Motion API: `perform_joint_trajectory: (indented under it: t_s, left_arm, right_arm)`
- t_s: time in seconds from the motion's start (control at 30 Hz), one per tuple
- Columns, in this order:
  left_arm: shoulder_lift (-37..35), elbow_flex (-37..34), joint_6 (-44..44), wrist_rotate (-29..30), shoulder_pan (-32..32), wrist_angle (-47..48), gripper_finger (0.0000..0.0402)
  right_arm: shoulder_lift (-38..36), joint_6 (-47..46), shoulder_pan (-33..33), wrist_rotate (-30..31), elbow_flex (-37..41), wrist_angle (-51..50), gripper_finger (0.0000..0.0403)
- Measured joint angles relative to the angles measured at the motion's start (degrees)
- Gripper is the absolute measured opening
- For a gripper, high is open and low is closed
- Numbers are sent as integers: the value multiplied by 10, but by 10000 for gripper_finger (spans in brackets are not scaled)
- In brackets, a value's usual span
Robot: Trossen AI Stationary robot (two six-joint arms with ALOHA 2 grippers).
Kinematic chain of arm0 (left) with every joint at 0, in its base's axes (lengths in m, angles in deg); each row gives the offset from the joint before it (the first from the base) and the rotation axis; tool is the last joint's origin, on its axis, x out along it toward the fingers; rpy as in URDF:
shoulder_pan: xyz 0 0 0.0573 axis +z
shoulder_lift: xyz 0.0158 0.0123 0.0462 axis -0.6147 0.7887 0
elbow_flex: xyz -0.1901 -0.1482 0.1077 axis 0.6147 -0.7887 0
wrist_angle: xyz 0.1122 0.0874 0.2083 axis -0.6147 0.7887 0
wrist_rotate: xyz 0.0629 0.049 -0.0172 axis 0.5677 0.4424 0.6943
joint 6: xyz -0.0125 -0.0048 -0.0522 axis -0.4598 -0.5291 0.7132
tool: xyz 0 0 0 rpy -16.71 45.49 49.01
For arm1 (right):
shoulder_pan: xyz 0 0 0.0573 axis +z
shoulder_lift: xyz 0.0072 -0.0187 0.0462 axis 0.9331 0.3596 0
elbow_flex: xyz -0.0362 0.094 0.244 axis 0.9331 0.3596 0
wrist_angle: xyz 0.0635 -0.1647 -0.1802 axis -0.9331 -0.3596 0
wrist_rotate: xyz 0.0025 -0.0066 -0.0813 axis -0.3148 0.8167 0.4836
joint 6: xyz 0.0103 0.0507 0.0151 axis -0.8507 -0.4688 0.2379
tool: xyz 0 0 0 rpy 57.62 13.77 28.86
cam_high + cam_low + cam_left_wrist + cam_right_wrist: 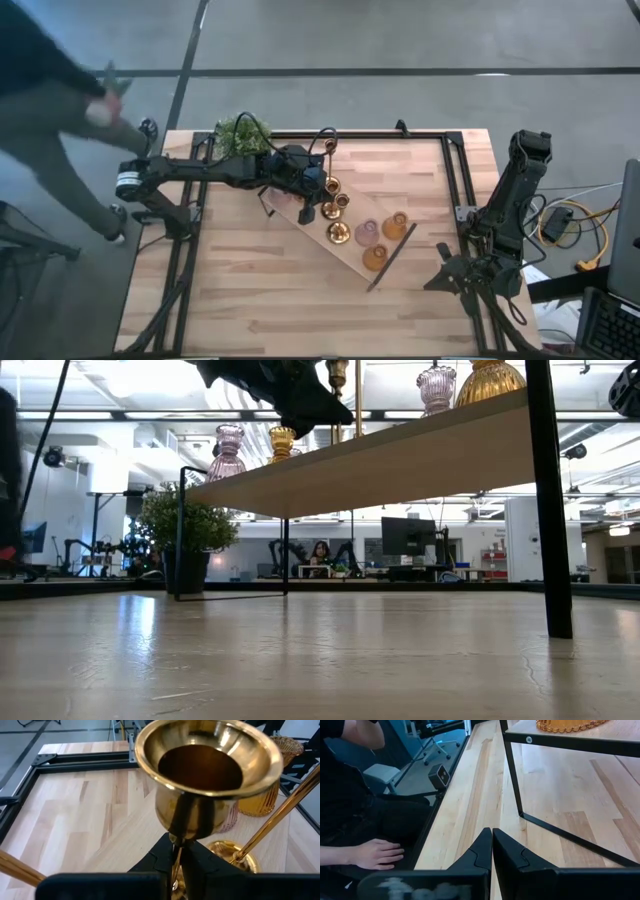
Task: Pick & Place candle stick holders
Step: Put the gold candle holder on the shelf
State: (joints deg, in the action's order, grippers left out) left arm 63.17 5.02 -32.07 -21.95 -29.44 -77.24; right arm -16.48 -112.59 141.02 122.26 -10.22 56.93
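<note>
My left pincer (179,862) is clamped on a gold holder's (207,767) stem over the tray (345,255) (other holders already stand there). My right pincer (492,847) waits shut, far right.

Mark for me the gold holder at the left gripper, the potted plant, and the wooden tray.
gold holder (207,767): left wrist view, inside of its cup.
potted plant (240,134): high view, its foliage.
wooden tray (400,460): low view, its long side edge.
</note>
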Motion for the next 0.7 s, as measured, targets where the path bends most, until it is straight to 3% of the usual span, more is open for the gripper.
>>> perform_joint_trajectory:
  t_s: [0.7]
  left_arm:
    - [0, -1, -14, 1, 0, -12, 42]
  right_arm:
    - [0, 0, 0, 0, 0, 0, 8]
